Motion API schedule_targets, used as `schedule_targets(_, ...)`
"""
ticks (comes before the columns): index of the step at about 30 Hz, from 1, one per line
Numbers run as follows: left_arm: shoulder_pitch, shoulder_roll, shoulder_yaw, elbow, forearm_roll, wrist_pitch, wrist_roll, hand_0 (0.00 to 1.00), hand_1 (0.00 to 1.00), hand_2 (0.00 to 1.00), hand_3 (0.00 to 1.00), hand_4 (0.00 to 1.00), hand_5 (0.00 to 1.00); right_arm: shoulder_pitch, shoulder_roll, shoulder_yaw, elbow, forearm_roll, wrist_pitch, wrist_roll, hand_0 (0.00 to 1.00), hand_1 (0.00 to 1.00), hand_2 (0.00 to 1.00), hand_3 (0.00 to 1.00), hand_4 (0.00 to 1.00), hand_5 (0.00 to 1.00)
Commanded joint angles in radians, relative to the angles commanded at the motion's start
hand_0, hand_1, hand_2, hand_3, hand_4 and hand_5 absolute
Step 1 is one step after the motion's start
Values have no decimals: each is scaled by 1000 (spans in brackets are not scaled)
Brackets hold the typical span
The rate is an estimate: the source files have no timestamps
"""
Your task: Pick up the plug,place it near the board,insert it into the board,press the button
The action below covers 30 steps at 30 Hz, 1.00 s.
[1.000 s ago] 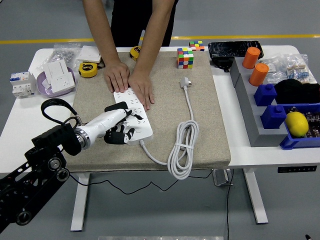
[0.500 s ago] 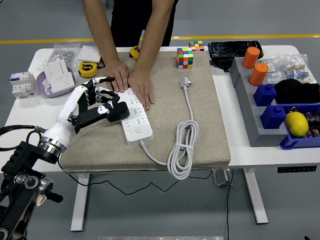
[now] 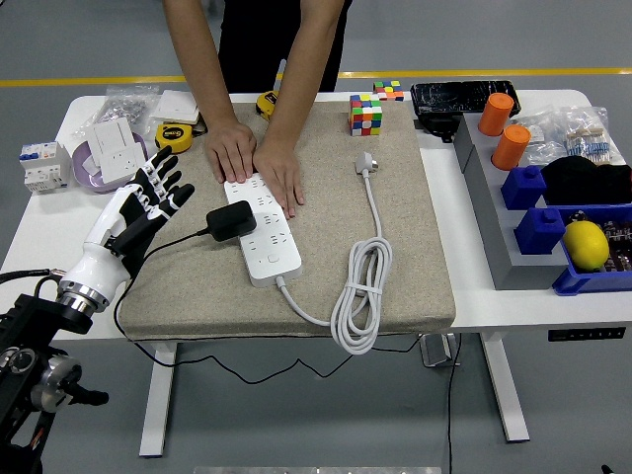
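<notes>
Two bare hands of a person (image 3: 255, 163) press flat on the far end of the long white plastic power board (image 3: 263, 229), just left of the frame's middle. I think they hold it down so it cannot slide while the robot works.

The black square plug block (image 3: 230, 220) sits on the left side of the board and looks pushed into a socket. Its thin black cord (image 3: 158, 259) runs off to the lower left over the tan cloth mat (image 3: 395, 247). The board lies on this mat, which likely helps keep it from slipping on the white tabletop (image 3: 39, 237).

At the left of the frame, the robot's white and black left hand (image 3: 133, 212) is off the plug, with its fingers (image 3: 158, 170) spread wide and holding nothing. The right hand is not in the picture.

So the plug part looks done. The button on the board would be the step left.

The board's own white cable (image 3: 360, 286) lies coiled to the right, not plugged in.

No writing or brand name is clear enough to read.
</notes>
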Motion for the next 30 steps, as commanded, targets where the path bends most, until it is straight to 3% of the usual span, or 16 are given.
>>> schedule_targets(1, -8, 12, 10, 1, 39, 6, 4, 692, 659, 569, 998, 791, 133, 0, 0, 0, 0, 0, 0, 0, 888, 790, 768, 788, 998, 908)
schedule_targets(2, -15, 22, 20, 2, 78, 12, 7, 155, 61, 177, 871, 560, 41, 0, 0, 0, 0, 0, 0, 0, 887, 790, 768, 788, 998, 907)
schedule_targets(5, -57, 69, 74, 17, 208, 16, 23, 155, 61, 177, 871, 560, 41, 2, -3, -3, 0, 0, 1, -1, 887, 790, 768, 788, 998, 907)
schedule_targets(7, -83, 91, 104, 26, 292, -5, 47, 155, 61, 177, 871, 560, 41, 3, -5, -3, 0, -1, 0, -1, 887, 790, 768, 788, 998, 907)
schedule_targets(8, -96, 102, 121, 32, 338, -19, 61, 123, 18, 140, 784, 503, 2, 4, -5, -3, 0, -2, 0, -2, 888, 791, 767, 787, 998, 909)
schedule_targets(10, -121, 119, 153, 45, 422, -55, 98, 123, 18, 140, 784, 503, 2, 3, -6, -4, 0, -2, 0, -3, 888, 791, 767, 787, 998, 909)
schedule_targets(14, -161, 132, 210, 82, 591, -129, 169, 115, 14, 140, 793, 487, 2, 2, -6, -6, 0, -2, 1, -4, 888, 788, 767, 787, 998, 908)
schedule_targets(17, -177, 133, 234, 99, 706, -147, 185, 115, 14, 140, 793, 487, 2, 3, -6, -7, 0, -2, 1, -4, 888, 788, 767, 787, 998, 908)
schedule_targets(21, -209, 135, 286, 123, 726, -155, 192, 113, 15, 142, 807, 476, 2, 3, -6, -8, 0, -3, 1, -4, 886, 787, 766, 787, 998, 909)
schedule_targets(30, -231, 125, 330, 126, 695, -159, 191, 115, 16, 141, 810, 466, 2, 6, -6, -7, 0, -4, 1, -6, 881, 787, 766, 788, 998, 910)
